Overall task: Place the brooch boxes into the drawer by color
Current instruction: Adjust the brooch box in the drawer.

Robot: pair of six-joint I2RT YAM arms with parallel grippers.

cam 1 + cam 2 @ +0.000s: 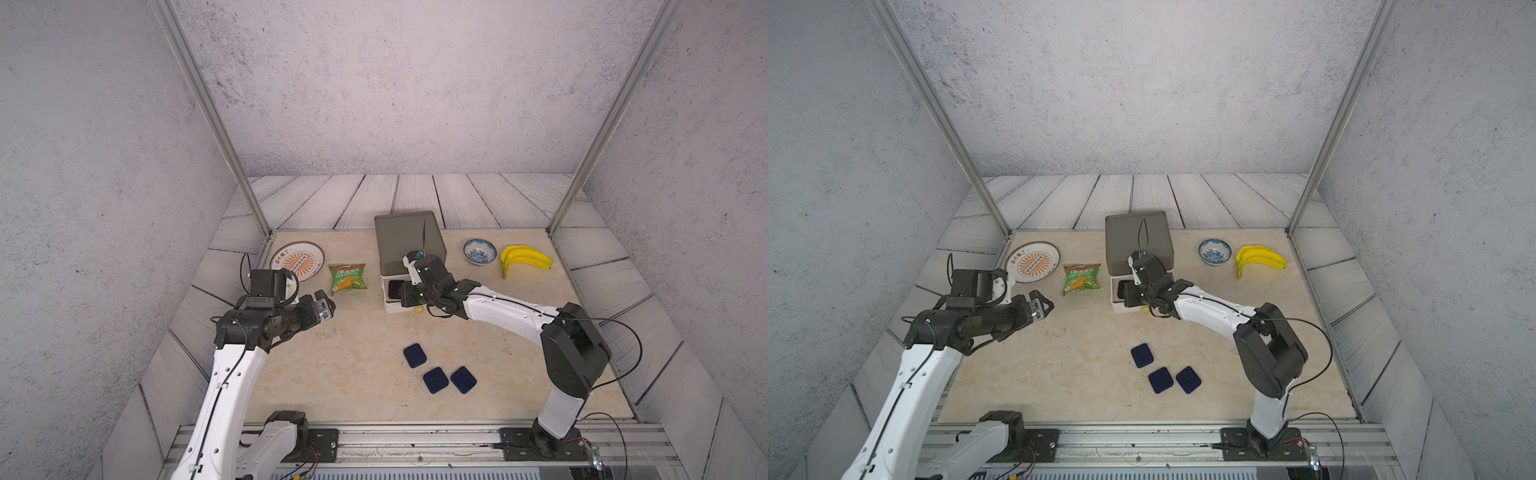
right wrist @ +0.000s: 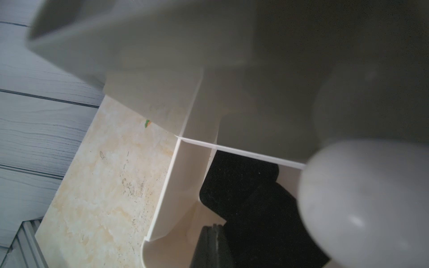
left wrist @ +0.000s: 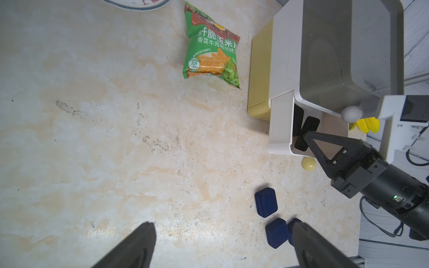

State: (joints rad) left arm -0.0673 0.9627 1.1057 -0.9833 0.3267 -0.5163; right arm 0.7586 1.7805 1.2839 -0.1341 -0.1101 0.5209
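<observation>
Lowest in a top view, at centre, three navy boxes lie on the worktop, the nearer two just beside each other. A spread tool coming down on one may well knock its neighbour askew or pinch two at once. Left of centre, the left tool hangs above the worktop with its fingers wide apart and nothing between them. It is clear of everything, so it adds little risk unless both arms head for the chest together. At mid-frame the right tool, fingers pressed together and holding nothing that I can see, points into the pulled-out white drawer. Its tip is over two black boxes, one leaning on the other. If the leaning box stands too high, the drawer could jam under the grey drawer when pushed home, and a hard shove might slide the light chest backward. The open drawer has a yellow knob on its front, which looks easy to reach. Farther back, the snack packet, plate, bowl and bananas sit well clear.
</observation>
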